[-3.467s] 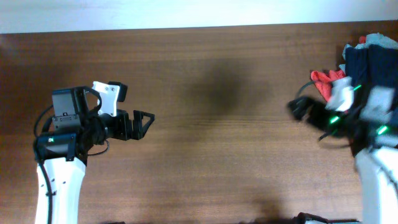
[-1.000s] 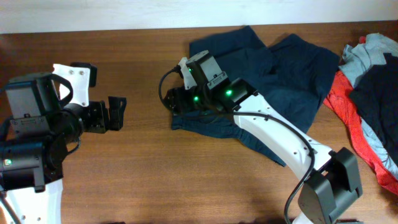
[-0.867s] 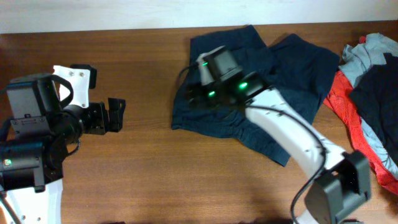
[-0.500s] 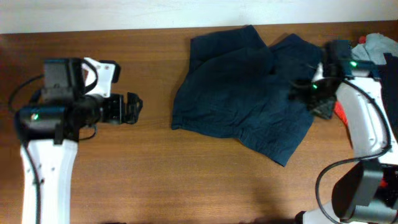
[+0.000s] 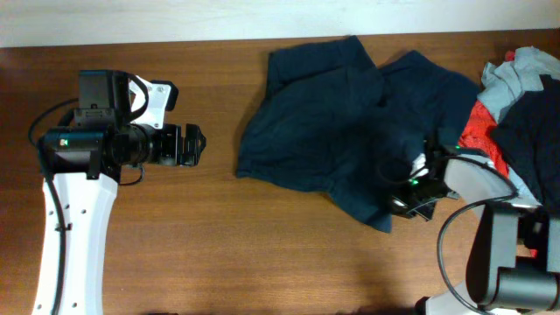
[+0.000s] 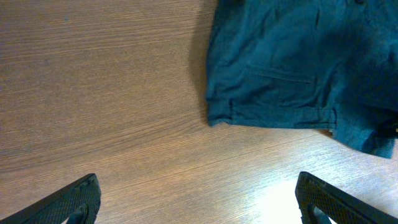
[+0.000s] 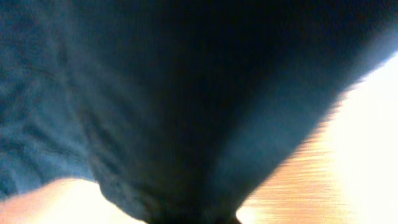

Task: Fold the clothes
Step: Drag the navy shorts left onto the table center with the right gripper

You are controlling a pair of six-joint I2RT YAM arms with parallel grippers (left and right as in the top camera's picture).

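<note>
The clothes being worked on are dark navy shorts (image 5: 332,122), spread crumpled on the wooden table at centre right. My right gripper (image 5: 404,199) sits low at their lower right hem, shut on the cloth. In the right wrist view the navy shorts (image 7: 186,93) fill the frame, bunch toward the bottom centre and hide the fingers. My left gripper (image 5: 197,145) hovers open to the left of the shorts, apart from them. The left wrist view shows that open left gripper (image 6: 198,202) over bare wood, with the shorts' hem (image 6: 280,115) ahead.
A pile of other clothes (image 5: 516,96) lies at the table's right edge: a red piece (image 5: 477,122), a light grey one (image 5: 516,70) and a dark one (image 5: 534,122). The table's far edge (image 5: 175,42) meets a white wall.
My right arm swung from the shorts' left side across to their lower right hem, dropped low and shut on the cloth. The left arm shifted a little to the right.
</note>
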